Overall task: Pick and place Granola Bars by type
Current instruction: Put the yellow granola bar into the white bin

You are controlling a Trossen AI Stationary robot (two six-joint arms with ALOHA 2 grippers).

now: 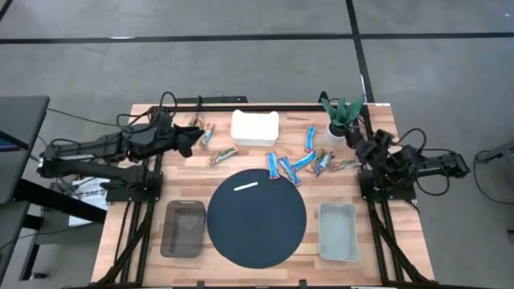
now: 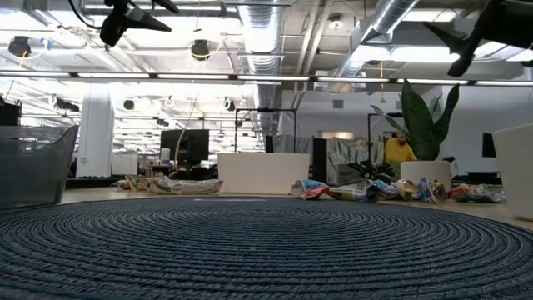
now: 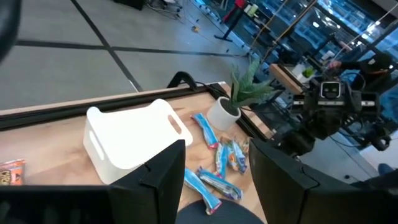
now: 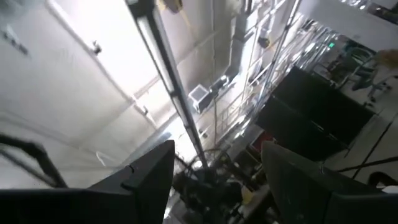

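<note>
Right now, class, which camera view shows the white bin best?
The left wrist view: the white bin sits left of the middle, showing its rim, cavity and handle slot. The high view shows it small from above, beyond the dark mat. The low view shows only its flat side. The right wrist view misses it entirely.

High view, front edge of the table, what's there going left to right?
Dark grey bin → dark round mat → pale green-grey bin.
</note>
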